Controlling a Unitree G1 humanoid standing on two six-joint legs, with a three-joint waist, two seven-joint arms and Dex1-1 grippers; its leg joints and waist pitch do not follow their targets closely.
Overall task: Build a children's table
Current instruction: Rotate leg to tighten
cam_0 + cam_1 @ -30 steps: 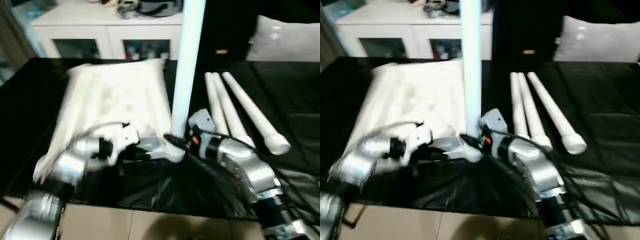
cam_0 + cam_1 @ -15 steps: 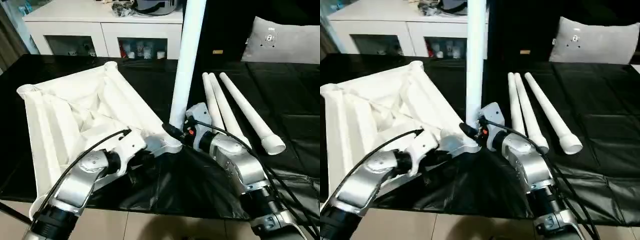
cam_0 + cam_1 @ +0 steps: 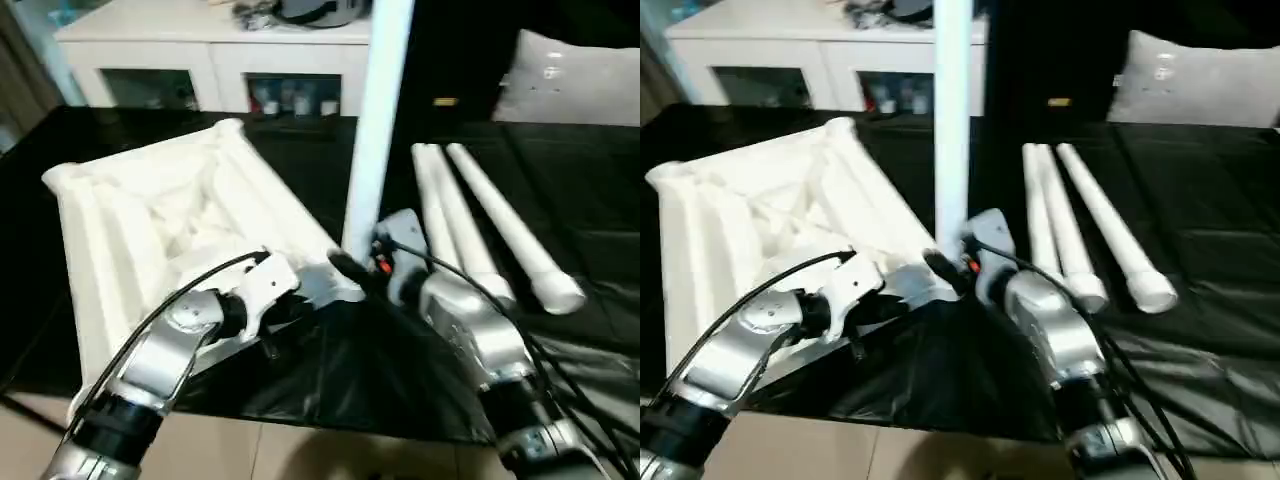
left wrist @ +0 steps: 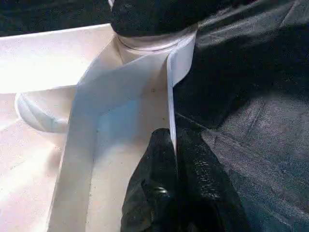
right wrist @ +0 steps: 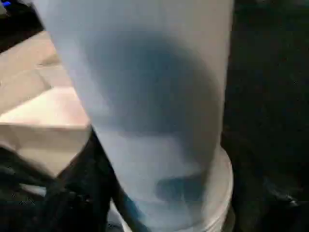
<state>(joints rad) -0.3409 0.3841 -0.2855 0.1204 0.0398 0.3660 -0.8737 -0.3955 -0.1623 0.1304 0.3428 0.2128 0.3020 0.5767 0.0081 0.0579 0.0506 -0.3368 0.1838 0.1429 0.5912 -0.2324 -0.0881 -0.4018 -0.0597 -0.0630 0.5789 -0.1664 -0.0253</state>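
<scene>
The left end effector (image 4: 175, 159) is clamped on the thin rim wall of the upside-down table top (image 3: 150, 230), its two black fingers (image 4: 198, 179) pressed together over the white edge just beside the near corner socket (image 4: 145, 46). The right end effector (image 3: 352, 272) sits at the base of the upright leg (image 3: 377, 110) that stands in that same socket; its wrist view shows the leg's lower end close up, but whether its fingers grip the leg or stand apart from it cannot be told. The table top lies ribbed side up on the black-covered worktop (image 3: 560, 190), on the robot's left, its far corners pointing toward a white cabinet with glass doors (image 3: 215, 70). Three loose legs (image 3: 470, 225) lie side by side on the worktop to the right of the upright leg, well apart from both end effectors. A grey cushion (image 3: 585, 80) rests at the far right.
</scene>
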